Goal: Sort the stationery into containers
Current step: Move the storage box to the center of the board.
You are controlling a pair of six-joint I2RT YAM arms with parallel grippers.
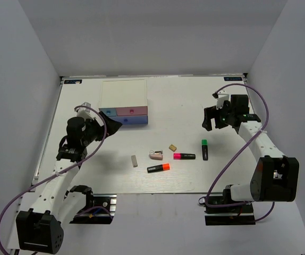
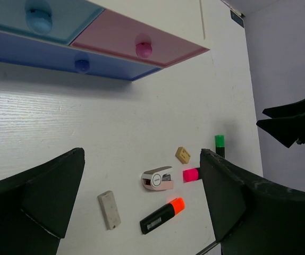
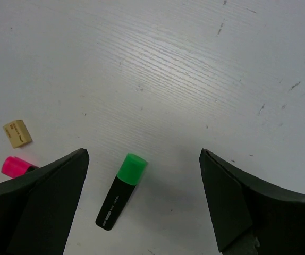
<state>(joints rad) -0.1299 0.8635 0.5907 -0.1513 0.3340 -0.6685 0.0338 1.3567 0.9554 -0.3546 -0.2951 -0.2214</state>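
Stationery awaiting sorting; all positions are given from the small cream-topped drawer box [image 1: 123, 94], which stands at the back of the white table [image 1: 237, 175], a little left of centre. Its three fronts are all shut: darker blue [image 2: 46, 53] along the bottom, with pink [image 2: 126, 37] and light blue [image 2: 3, 21] above. No item can therefore be put away until a drawer is pulled out by its knob.

Forward and to the right of the box, six pieces lie loose and flat on the table, spaced so that each can be picked up singly.
- **Highlighters:** the black highlighter with an orange end [image 1: 158, 168] is farthest forward. The pink-ended highlighter [image 1: 184, 156] lies further right, and the green-ended highlighter [image 1: 204, 149] is farthest right of the box.
- **Small pieces:** the grey-white eraser [image 1: 134, 160] and the pinkish-white piece [image 1: 155, 155] lie less far to the right of the box. The tan block [image 1: 172, 147] is the smallest.

The left gripper [image 1: 111, 124] hovers just in front of the box's left front corner. Its fingers are spread wide and empty, and it is probably placed to take a knob. The right gripper [image 3: 143, 154] hangs well to the right of the box, above the green-ended highlighter. It is likewise spread wide and touches nothing.
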